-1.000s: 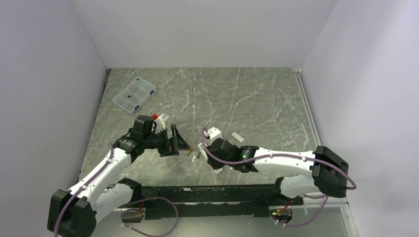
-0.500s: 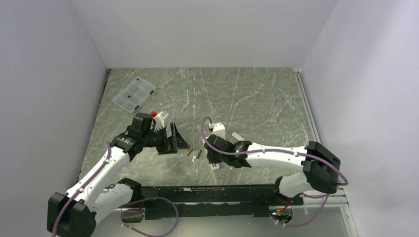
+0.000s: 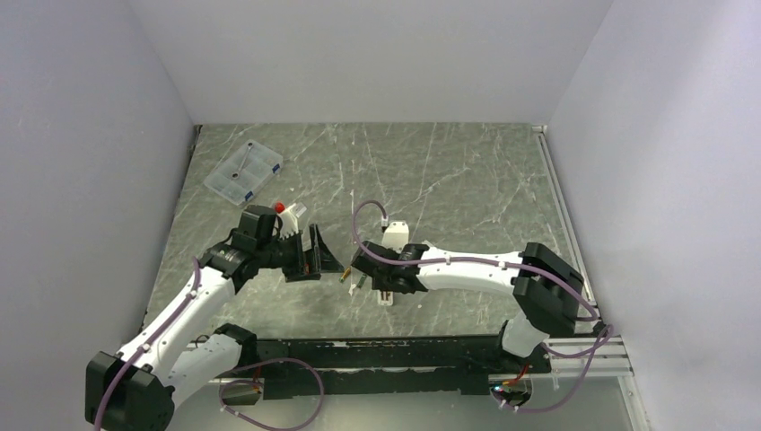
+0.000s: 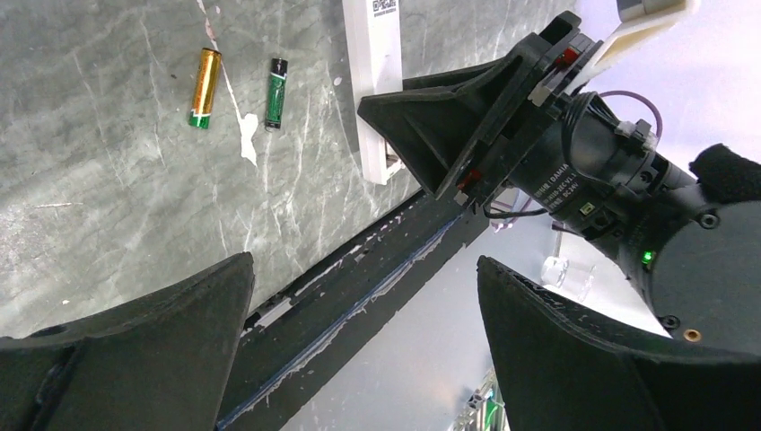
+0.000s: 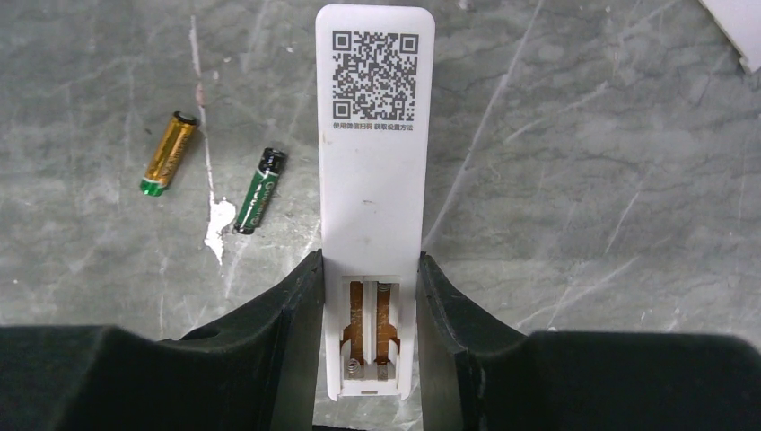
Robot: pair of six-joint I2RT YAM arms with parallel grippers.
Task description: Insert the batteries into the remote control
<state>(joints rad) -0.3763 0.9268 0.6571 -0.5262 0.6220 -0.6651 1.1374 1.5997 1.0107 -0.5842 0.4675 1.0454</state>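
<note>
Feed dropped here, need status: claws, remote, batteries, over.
Left claw open, empty. Right claw shut on remote control, bay open, empty. Copper battery, green battery loose on table beside it. Nothing blocking.

Face of the remote control (image 5: 372, 180) out of sight (white cover piece (image 5: 740, 22) half off-frame)

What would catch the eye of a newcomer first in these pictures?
First, the remote control: it lies back up, showing a QR code, and the right tool clamps it at its open, empty battery bay. Just left of it in the right wrist view, the copper-orange battery and the green battery lie loose on the table, apart. The left tool stands wide open nearby.
</note>
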